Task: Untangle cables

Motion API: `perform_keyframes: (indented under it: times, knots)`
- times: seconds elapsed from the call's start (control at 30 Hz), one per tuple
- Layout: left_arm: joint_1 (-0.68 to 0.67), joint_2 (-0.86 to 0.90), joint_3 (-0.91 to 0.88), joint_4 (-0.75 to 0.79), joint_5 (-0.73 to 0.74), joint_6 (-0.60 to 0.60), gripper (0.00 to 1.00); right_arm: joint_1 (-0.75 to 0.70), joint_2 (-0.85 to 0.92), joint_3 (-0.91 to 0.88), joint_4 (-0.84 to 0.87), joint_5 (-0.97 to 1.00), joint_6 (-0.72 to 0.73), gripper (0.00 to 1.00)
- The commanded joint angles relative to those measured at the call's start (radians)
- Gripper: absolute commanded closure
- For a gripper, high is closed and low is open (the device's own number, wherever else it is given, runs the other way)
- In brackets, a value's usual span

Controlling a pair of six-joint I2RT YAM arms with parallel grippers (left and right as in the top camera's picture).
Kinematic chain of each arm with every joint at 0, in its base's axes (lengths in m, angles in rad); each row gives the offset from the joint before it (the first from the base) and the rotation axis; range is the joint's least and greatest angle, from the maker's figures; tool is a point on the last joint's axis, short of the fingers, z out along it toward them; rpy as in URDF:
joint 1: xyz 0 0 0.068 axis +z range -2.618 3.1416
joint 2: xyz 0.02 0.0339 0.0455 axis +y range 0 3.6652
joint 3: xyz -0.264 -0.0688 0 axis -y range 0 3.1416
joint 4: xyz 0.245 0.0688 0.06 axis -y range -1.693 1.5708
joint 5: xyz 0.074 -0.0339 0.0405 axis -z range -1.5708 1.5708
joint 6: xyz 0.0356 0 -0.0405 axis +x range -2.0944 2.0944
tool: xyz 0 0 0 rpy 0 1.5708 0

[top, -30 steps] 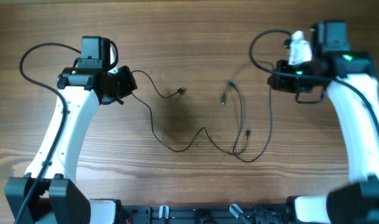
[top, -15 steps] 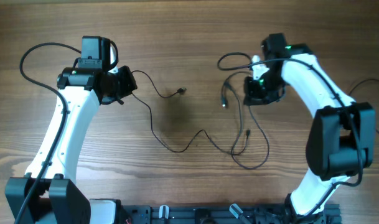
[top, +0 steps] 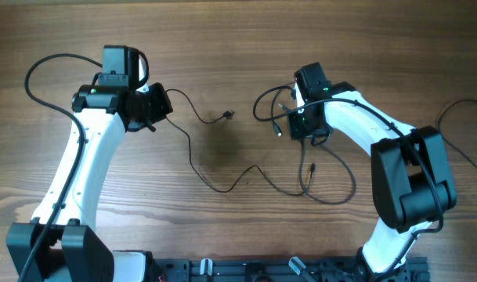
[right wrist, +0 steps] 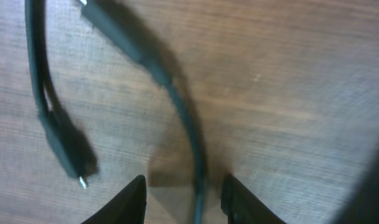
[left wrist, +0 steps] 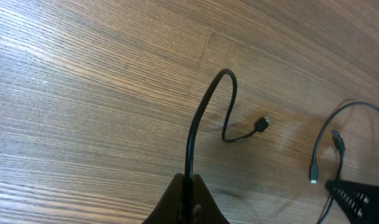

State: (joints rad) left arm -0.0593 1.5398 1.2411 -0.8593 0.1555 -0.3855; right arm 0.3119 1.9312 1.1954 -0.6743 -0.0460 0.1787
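Thin black cables (top: 309, 168) lie on the wooden table between the arms. My left gripper (top: 156, 110) is shut on one cable (left wrist: 205, 112). That cable arcs away from the gripper (left wrist: 190, 183) and ends in a small plug (left wrist: 261, 124) hanging above the wood (top: 228, 115). My right gripper (top: 291, 127) hangs low over the cables' upper ends. Its jaws stand apart in the right wrist view (right wrist: 184, 196), with one cable strand (right wrist: 189, 130) running between them, not pinched. A plug tip (right wrist: 68, 152) lies just left of the jaws.
A loose loop of cable (top: 332, 200) curves toward the front right. The arms' own thick cables arch at the far left (top: 34, 74) and right edge (top: 457, 110). A dark fixture (top: 246, 270) runs along the front edge.
The right arm moved a little to the left and came down over the cable ends, with its jaws now apart. The right-hand cable loops shifted. The left arm stayed still.
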Motion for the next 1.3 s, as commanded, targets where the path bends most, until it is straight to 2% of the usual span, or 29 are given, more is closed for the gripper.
perform_keyframes:
  times: [0.0,0.1,0.3,0.4,0.57,0.67,0.73,0.87,0.97,1.1,1.27]
  knots:
    - [-0.002,-0.006,0.003,0.004,0.008,0.019,0.95,0.002,0.017,-0.013,0.011,0.054,0.005,0.68]
    - [-0.002,-0.006,0.003,0.004,0.008,0.019,0.95,0.014,0.022,-0.013,0.009,0.054,0.007,0.95]
    - [-0.002,-0.006,0.003,0.003,0.008,0.019,0.95,0.007,0.025,0.019,0.071,0.095,0.004,0.96]
    - [-0.002,-0.006,0.003,0.005,0.008,0.019,0.93,0.008,0.025,0.03,0.126,0.066,-0.065,0.55]
    - [-0.002,-0.006,0.003,0.008,0.008,0.015,0.93,0.009,0.026,0.027,0.218,0.026,-0.177,0.41]
    - [-0.002,-0.006,0.003,0.007,0.008,0.015,0.92,0.009,0.04,0.02,0.286,0.027,-0.183,0.4]
    - [-0.002,-0.006,0.003,0.007,0.008,0.015,0.92,0.009,0.072,0.02,0.305,0.027,-0.182,0.43]
    - [-0.002,-0.006,0.003,0.007,0.008,0.015,0.92,0.009,0.128,0.02,0.299,0.026,-0.182,0.59]
    - [-0.002,-0.006,0.003,0.007,0.008,0.015,0.92,0.008,0.138,0.021,0.317,0.027,-0.174,0.96]
    - [-0.002,-0.006,0.003,0.007,0.008,0.015,0.91,-0.023,0.103,0.071,0.308,0.069,-0.066,0.96]
    - [-0.002,-0.006,0.003,0.007,0.008,0.015,0.88,-0.181,-0.017,0.281,0.261,0.08,-0.076,0.96]
